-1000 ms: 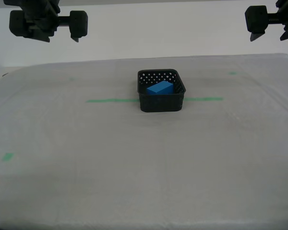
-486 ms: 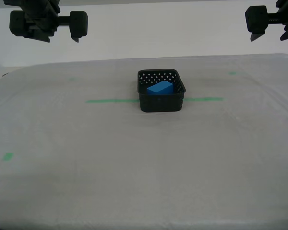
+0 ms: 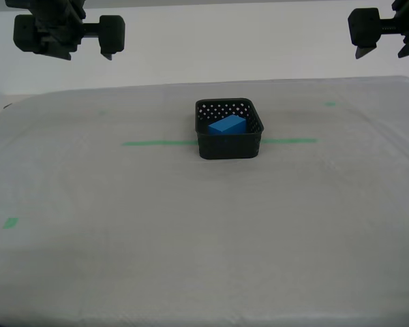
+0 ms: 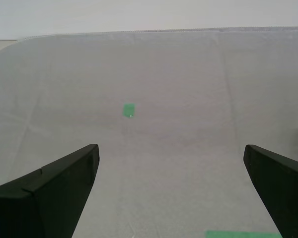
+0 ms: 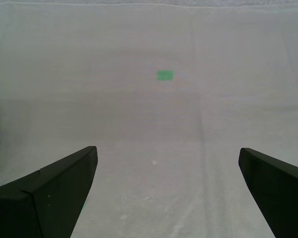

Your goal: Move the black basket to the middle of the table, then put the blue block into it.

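Nothing has moved since the earlier frames: basket, block and both arms keep their places. Black basket [image 3: 229, 129] stands on the surface [image 3: 191, 231] near its middle, straddling the thin green tape line [image 3: 157, 143], which emerges on both sides of it. Blue block [image 3: 227, 125] lies inside the basket, tilted, one end toward the far wall.

Two arms hang high above the surface's far edge, one at the exterior view's left [image 3: 68, 33], one at the exterior view's right [image 3: 385, 30], both well apart from the basket; the wrist views do not settle which is which. My first pincer [image 5: 166, 193] has its jaws spread wide with nothing between them; it looks over bare sheeting and a small green tape mark [image 5: 165, 75]. My second pincer [image 4: 171, 191] is likewise spread wide and empty, above another green mark [image 4: 129, 110], with a strip of green tape [image 4: 243, 234] showing between its fingers. Neither wrist view shows the block, and only the first shows an edge of the basket. A further green mark [image 3: 10, 223] lies at the exterior view's left, well apart from the basket. No object stands between the basket and either arm.
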Robot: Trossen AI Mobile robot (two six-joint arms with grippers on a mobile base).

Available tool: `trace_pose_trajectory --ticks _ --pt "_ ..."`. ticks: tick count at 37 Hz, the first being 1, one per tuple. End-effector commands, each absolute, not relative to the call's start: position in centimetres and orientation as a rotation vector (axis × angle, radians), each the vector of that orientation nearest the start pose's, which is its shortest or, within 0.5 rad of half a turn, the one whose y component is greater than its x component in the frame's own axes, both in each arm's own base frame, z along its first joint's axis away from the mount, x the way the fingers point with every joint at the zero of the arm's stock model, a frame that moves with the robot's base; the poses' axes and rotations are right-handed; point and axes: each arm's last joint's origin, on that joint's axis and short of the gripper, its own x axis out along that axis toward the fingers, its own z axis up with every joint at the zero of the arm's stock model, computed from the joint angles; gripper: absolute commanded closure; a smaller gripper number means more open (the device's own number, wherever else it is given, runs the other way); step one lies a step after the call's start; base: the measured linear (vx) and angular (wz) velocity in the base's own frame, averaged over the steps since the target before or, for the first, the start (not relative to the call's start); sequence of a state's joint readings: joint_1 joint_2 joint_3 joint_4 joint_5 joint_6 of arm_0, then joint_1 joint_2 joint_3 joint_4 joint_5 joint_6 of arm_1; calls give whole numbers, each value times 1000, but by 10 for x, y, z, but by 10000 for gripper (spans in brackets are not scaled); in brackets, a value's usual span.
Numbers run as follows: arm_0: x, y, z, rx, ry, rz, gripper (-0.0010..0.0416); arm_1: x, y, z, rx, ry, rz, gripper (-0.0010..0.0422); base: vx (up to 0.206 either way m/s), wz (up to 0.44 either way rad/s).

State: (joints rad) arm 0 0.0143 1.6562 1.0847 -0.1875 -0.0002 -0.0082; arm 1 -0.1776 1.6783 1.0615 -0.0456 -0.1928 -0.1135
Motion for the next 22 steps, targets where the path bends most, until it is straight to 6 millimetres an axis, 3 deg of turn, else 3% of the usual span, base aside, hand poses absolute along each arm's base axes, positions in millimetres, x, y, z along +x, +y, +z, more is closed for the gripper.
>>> trace_pose_trajectory --ticks 1,22 --pt "351 5 218 -13 757 17 7 354 -58 215 14 645 56 12 0 0" --pt "351 5 218 -13 757 17 7 354 -58 215 14 645 56 12 0 0"
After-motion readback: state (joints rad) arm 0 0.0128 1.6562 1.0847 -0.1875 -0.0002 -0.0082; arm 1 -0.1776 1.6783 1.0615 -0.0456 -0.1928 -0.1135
